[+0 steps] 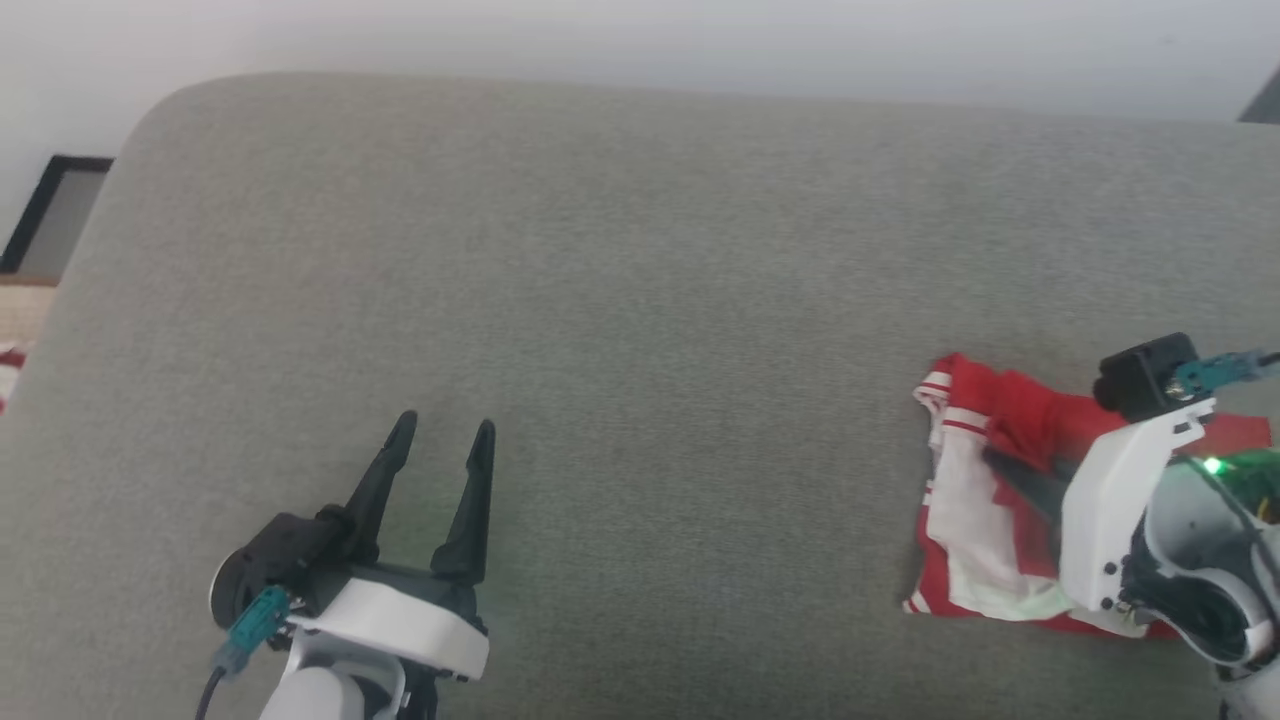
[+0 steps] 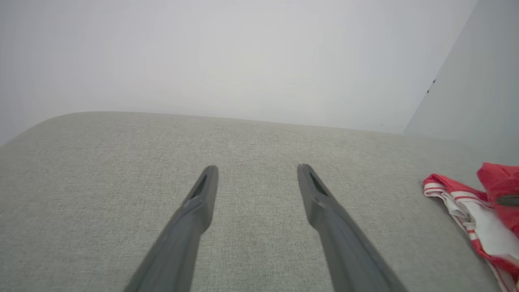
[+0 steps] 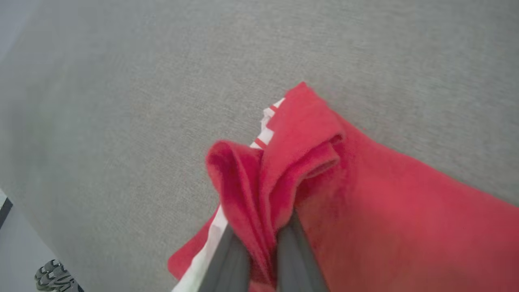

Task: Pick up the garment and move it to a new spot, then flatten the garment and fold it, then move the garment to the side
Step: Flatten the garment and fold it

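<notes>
Garment point(image 1: 965, 505) partly covered, cut off | right fingers point(image 3: 232, 263) pinching it | left fingers point(image 2: 324, 202) wide

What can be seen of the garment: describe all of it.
The garment is soft bright red cloth with white panels and white-and-red striped trim along its edges. It lies mostly flat, partly folded in layers, on the robot's right side of the grey fabric surface. The right end effector is shut on a raised fold of the red cloth, which stands up between its fingers; the rest lies on the surface. The left end effector is open and well apart from it.
</notes>
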{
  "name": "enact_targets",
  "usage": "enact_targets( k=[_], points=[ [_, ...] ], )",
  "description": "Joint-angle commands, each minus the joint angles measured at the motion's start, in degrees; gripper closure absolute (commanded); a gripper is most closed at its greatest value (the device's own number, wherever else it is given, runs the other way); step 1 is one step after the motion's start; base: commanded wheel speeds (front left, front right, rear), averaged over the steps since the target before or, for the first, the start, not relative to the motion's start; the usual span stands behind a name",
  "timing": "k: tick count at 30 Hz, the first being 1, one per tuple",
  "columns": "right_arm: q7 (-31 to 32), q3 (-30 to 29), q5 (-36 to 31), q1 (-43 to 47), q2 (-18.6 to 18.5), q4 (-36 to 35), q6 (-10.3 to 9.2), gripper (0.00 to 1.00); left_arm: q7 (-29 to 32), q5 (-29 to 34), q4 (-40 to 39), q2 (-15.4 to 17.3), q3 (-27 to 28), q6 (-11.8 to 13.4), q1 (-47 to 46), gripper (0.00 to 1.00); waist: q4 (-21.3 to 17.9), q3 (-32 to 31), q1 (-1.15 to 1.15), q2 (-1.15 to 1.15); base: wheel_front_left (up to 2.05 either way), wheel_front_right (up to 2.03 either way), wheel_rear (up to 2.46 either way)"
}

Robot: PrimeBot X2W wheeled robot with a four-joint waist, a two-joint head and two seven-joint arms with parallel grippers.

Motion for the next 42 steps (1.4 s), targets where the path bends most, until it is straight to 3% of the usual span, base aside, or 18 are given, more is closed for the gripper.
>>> enact_targets(
  k=[1,10,11,12,14,21,31,42],
  points=[
    [0.42,0.39,-0.15,-0.56,0.28,-0.22,0.02,1.0,-0.26,-0.26,-0.1,-0.1,-0.11,-0.07,-0.97,0.0,1.24,0.65,0.0,0.0,0.0,0.0,0.0],
    [-0.53,2.62,-1.16,-0.98,0.97,2.4,0.02,1.0,-0.26,-1.57,-0.25,-0.41,-0.99,-0.07,-2.27,0.0,2.36,0.96,0.0,0.0,0.0,0.0,0.0],
    [-1.08,2.79,-1.36,-1.1,1.08,2.89,0.02,0.94,-0.26,-1.71,-0.26,-0.26,-1.18,-0.07,-2.3,0.0,2.26,0.83,0.0,0.0,0.0,0.0,0.0],
    [-1.64,2.96,-1.59,-1.25,1.09,3.37,0.02,0.69,-0.26,-1.89,-0.3,-0.11,-1.36,-0.07,-2.33,0.0,2.12,0.7,0.0,0.0,0.0,0.0,0.0],
    [-3.09,3.34,-1.42,-1.57,1.32,3.94,0.02,0.0,-0.26,-2.17,-0.24,0.24,-1.48,-0.07,-2.16,0.0,1.64,0.26,0.0,0.0,0.0,0.0,0.0],
    [-11.37,3.89,-0.04,-2.8,0.04,5.53,0.02,0.0,-0.27,-3.04,0.29,1.44,-1.36,-0.07,-0.99,0.0,-1.16,-1.83,0.0,0.0,0.0,0.0,0.0],
    [-31.21,3.49,0.93,-2.66,-2.13,13.52,0.02,0.0,-0.26,-2.67,1.09,2.93,-0.5,-0.08,0.46,0.0,-5.54,-5.73,0.0,0.0,0.0,0.0,0.0],
    [-48.51,3.86,-1.33,-1.04,-1.35,22.2,0.02,0.0,-0.26,-3.9,1.19,3.31,2.22,-0.08,5.64,0.0,-9.47,-10.28,0.0,0.0,0.0,0.0,0.0]
  ],
)
